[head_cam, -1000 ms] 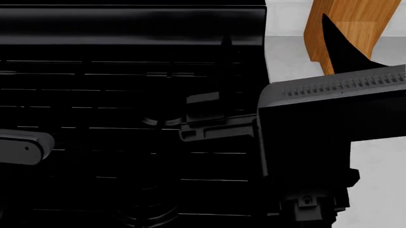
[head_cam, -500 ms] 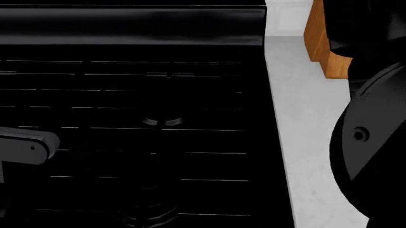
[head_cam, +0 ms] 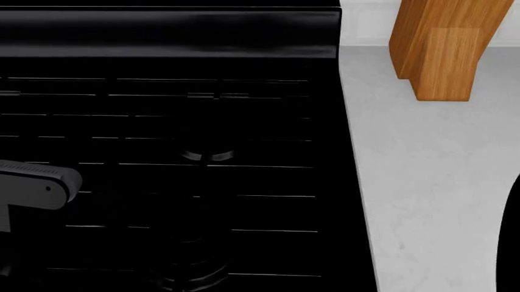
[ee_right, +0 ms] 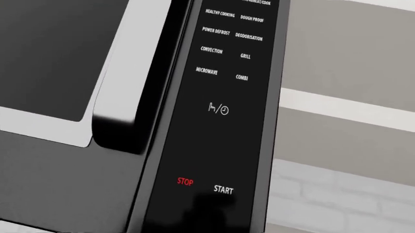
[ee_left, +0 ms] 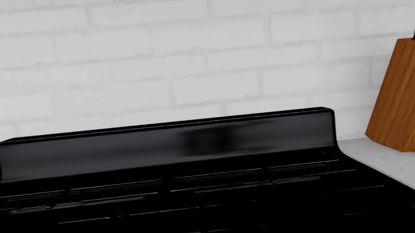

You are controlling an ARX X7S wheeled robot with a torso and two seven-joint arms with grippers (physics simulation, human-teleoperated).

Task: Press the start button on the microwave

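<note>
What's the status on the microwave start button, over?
Fingers of both arms out of view. START label close ahead of right wrist camera, beside red STOP; contact not visible. Nothing seen blocking the panel.

Place: a home kitchen, rendered in simulation.
Cooker: a black stove (head_cam: 170,152) with grates across its top and a raised back panel (ee_left: 168,143).
Worktop: a pale marbled counter (head_cam: 422,182) directly beside the stove.
Wall: white-painted brick wall (ee_left: 162,63) behind the stove.
Knife storage: a wooden knife block (head_cam: 439,45) standing on the counter near the wall.
Appliance: a black microwave (ee_right: 77,145) whose control panel (ee_right: 217,111) reads CONVECTION, GRILL, COMBI, STOP and START.
</note>
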